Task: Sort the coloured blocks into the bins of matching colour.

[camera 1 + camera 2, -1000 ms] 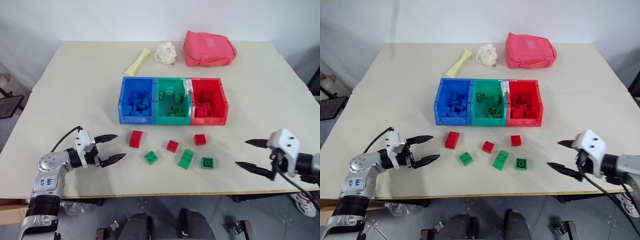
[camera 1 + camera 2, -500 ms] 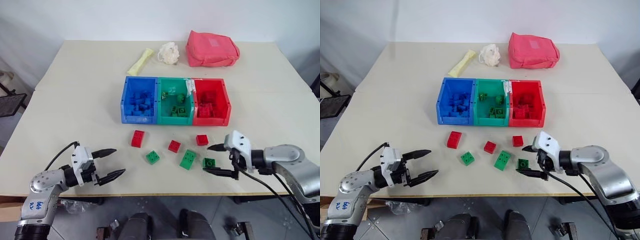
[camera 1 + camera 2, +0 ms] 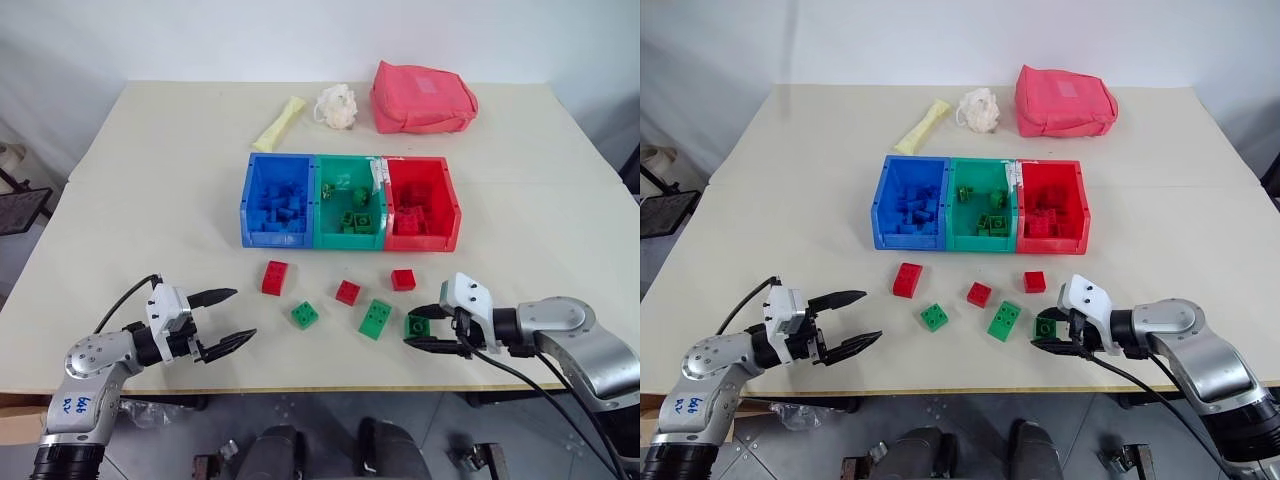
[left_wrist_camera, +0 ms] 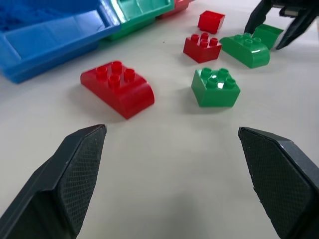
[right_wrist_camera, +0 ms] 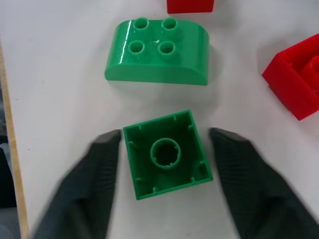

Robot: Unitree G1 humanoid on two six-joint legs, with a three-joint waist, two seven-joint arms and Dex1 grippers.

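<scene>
My right claw point(image 3: 424, 327) sits low on the table point(image 3: 140, 200), its fingers narrowed to either side of an upturned green block point(image 5: 167, 154); I can't tell whether they're touching it yet. Just beside it lies a rounded green block point(image 3: 375, 318). My left claw point(image 3: 226, 318) hangs wide open, empty, near the red block point(image 3: 274, 277). The bins point(image 3: 350, 203) stand beyond.

Pale cream table point(image 3: 150, 180) with wood edge, plain white wall point(image 3: 200, 40) behind, grey tiled floor point(image 3: 180, 440) below
</scene>
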